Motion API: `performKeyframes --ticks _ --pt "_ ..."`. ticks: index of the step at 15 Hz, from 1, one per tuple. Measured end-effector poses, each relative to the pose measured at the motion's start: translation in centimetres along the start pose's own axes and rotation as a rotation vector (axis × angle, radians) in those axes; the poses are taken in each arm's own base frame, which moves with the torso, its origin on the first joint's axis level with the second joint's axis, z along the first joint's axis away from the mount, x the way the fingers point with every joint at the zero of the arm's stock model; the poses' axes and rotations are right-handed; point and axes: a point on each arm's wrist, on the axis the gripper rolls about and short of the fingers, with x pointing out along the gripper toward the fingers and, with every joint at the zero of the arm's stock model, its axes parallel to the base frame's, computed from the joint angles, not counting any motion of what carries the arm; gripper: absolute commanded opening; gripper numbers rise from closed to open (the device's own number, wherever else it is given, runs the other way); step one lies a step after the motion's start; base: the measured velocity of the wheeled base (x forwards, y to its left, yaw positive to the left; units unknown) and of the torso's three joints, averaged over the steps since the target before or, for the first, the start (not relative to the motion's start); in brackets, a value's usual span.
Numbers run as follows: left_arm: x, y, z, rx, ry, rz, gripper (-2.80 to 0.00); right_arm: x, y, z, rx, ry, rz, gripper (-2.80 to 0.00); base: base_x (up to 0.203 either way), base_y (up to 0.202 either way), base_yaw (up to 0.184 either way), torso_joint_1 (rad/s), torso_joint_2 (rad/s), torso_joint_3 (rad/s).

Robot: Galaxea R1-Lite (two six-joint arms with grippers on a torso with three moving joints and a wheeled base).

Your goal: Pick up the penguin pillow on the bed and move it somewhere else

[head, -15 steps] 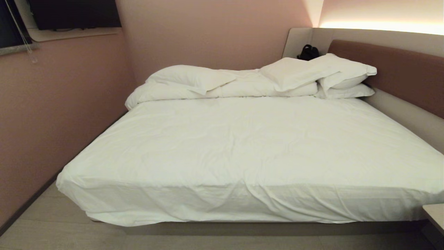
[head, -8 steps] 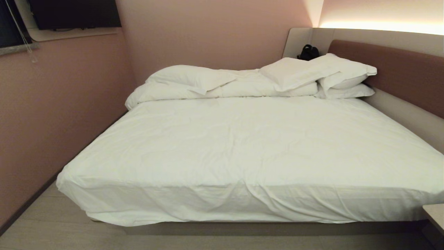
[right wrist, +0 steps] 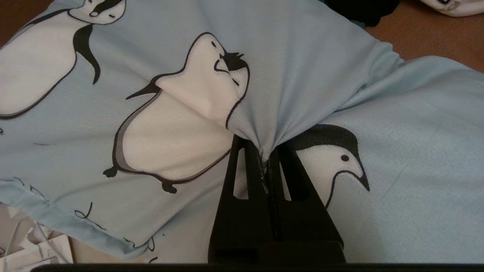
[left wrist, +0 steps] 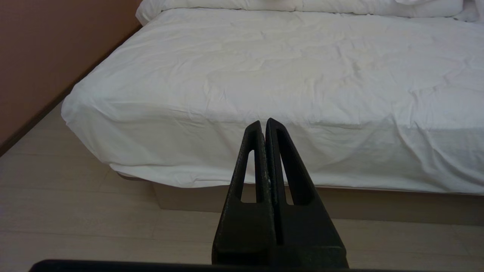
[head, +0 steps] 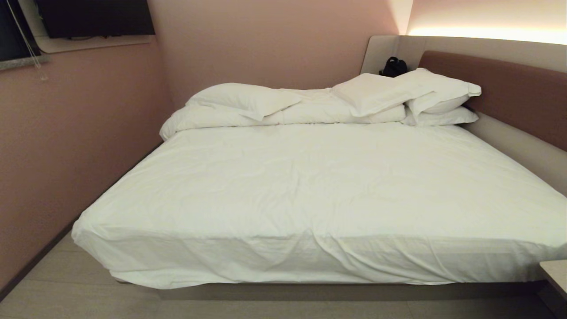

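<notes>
Pinching penguin pillow (right wrist: 302, 75), right hand (right wrist: 266, 158): wrist view only.

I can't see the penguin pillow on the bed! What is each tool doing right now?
Left tool: closed, empty, pointing at the white bed.
Right tool: closed, pinching the light blue penguin-print fabric pillow.

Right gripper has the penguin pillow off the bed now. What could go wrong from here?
1. The right gripper is shut on only a bunched pinch of the penguin pillow cover, not its body; the fabric could slip free or stretch while it is carried.
2. Neither the pillow nor the right gripper shows in the head view, which frames only the bed, so a drop might go unnoticed.
3. Loose white papers and a cord lie near the pillow's edge and could snag.
</notes>
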Motion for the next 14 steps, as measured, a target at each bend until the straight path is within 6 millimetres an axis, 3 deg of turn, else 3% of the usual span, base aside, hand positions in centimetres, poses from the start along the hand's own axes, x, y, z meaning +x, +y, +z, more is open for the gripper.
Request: performKeyframes --ticks 7,8,14 --pt "0.0 0.0 0.0 0.000 0.000 0.000 -2.80 1.5 0.0 -0.2 -0.002 0.003 -0.016 -2.80 0.000 0.000 0.000 0.000 0.00 0.000" --pt "0.0 0.0 0.0 0.000 0.000 0.000 -2.80 1.6 0.0 -0.2 -0.002 0.005 -0.017 0.00 0.000 0.000 0.000 0.000 0.00 0.000" --pt "0.0 0.0 0.0 0.000 0.000 0.000 -2.80 1.7 0.0 -0.3 -0.004 0.008 -0.018 0.00 0.000 0.000 0.000 0.000 0.00 0.000"
